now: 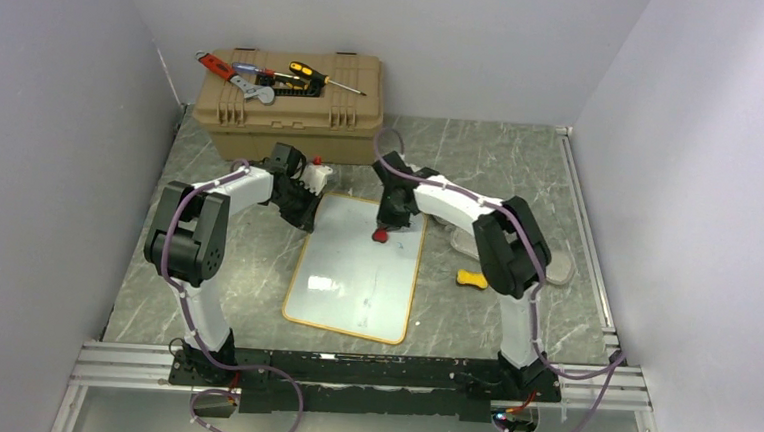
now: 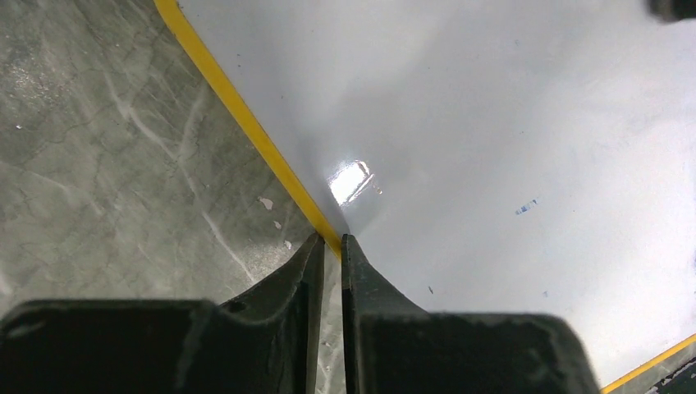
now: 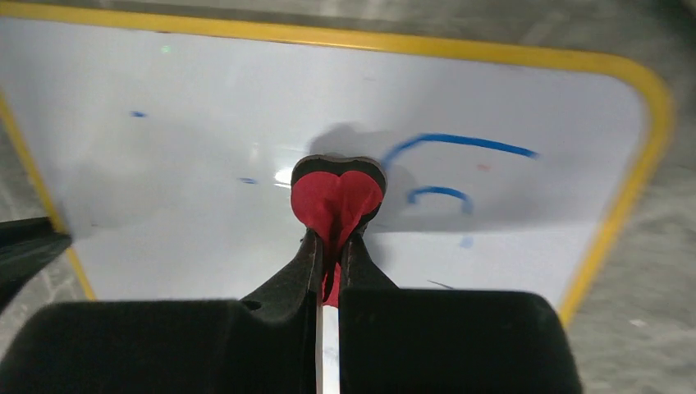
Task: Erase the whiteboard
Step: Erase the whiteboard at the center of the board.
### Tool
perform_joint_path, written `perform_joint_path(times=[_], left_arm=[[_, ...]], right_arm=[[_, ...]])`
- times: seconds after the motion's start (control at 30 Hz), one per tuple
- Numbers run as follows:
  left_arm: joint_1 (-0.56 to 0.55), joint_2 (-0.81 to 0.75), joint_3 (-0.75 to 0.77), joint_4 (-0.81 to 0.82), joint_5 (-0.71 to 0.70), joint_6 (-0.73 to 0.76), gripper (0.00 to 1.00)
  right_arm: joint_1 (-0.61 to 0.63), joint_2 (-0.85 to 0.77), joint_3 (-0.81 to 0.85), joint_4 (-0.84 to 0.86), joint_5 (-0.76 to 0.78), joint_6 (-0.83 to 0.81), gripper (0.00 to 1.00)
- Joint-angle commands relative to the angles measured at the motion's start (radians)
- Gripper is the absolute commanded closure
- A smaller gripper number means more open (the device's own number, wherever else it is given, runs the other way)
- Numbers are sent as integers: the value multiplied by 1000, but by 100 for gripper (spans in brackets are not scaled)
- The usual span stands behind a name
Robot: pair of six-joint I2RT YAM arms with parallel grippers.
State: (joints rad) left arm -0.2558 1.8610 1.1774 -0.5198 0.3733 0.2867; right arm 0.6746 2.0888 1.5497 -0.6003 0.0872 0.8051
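Right wrist view: the right gripper (image 3: pixel 332 240) has its fingers pressed together on a red heart-shaped eraser (image 3: pixel 337 195) with a dark backing. It sits at frame centre, over the whiteboard (image 3: pixel 164 164); whether the pad touches the glossy surface cannot be told. Two blue arcs (image 3: pixel 460 144) lie just right of the eraser, and small blue flecks (image 3: pixel 138 113) sit toward the upper left. Left wrist view: the left gripper (image 2: pixel 330 240), at lower centre, has its fingers drawn close with a thin slit between them. Its tips meet the board's yellow frame (image 2: pixel 238 107), and it cannot be told whether they nip the frame or only rest on it. Top external view: the board lies flat and slanted on the grey marbled table (image 1: pixel 521 174) at mid-frame, between the two arms. A tan toolbox (image 1: pixel 289 110) carrying screwdrivers (image 1: pixel 321 75) stands at upper centre, and a yellow item (image 1: pixel 471 278) lies right of the board. Step in hand, as judged: wiping off the remaining blue arcs. Handling note: keep the pad flat with even pressure and sweep in overlapping passes across both arcs toward the right-hand frame, then take the flecks. The left gripper should brace the edge so the board does not slide. The narrow pinch may let the eraser twist under a hard push.
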Motion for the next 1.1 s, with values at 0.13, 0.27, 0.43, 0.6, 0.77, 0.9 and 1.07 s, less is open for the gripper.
perform_joint_path(times=[0.13, 0.27, 0.43, 0.6, 0.77, 0.9, 1.07], left_arm=[[-17, 70, -61, -53, -55, 24, 85], [-17, 65, -65, -54, -57, 25, 86], [-17, 60, -70, -56, -59, 21, 87], [-17, 47, -78, -56, -59, 26, 87], [-17, 45, -82, -52, -54, 25, 88], [-17, 43, -81, -55, -58, 29, 89], [-16, 44, -80, -60, -66, 30, 89]], right_arm=[[4, 39, -60, -69, 16, 10, 100], [66, 193, 204, -136, 1, 10, 100], [84, 375, 529, -242, -2, 17, 100], [37, 298, 370, -168, -9, 31, 100], [-24, 124, 45, -95, 7, 12, 100], [-43, 27, -121, -95, 65, -11, 100], [-106, -80, -291, -94, 115, -35, 100]])
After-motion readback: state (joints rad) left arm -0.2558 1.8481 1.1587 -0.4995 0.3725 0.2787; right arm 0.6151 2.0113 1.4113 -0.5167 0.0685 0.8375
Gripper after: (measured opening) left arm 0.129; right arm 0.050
